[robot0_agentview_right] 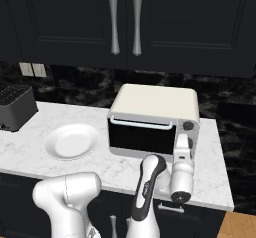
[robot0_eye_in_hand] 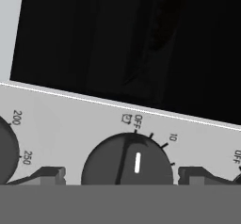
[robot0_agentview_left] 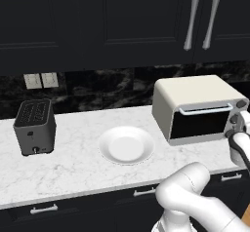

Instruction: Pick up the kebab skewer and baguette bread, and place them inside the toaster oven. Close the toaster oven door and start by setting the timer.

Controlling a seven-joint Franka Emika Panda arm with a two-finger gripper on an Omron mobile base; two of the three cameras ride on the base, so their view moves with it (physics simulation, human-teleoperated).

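The cream-white toaster oven (robot0_agentview_left: 195,97) (robot0_agentview_right: 155,102) stands on the marble counter. Its dark glass toaster oven door (robot0_agentview_left: 197,124) (robot0_agentview_right: 140,137) is closed, with the silver bar handle (robot0_agentview_right: 141,123) at the top. My gripper (robot0_agentview_left: 235,126) (robot0_agentview_right: 183,141) (robot0_eye_in_hand: 121,173) is at the knob panel on the oven's right side. In the hand view it is open, with a fingertip (robot0_eye_in_hand: 47,173) on each side of the timer knob (robot0_eye_in_hand: 127,162) and a small gap to each. The knob's white mark points near OFF. The kebab skewer and baguette bread are hidden from view.
An empty white plate (robot0_agentview_left: 126,145) (robot0_agentview_right: 71,141) lies left of the oven. A dark grey slot toaster (robot0_agentview_left: 34,126) (robot0_agentview_right: 15,107) stands at the far left. Black upper cabinets with silver handles (robot0_agentview_left: 193,19) hang above. A temperature knob (robot0_eye_in_hand: 7,157) shows at the left of the hand view.
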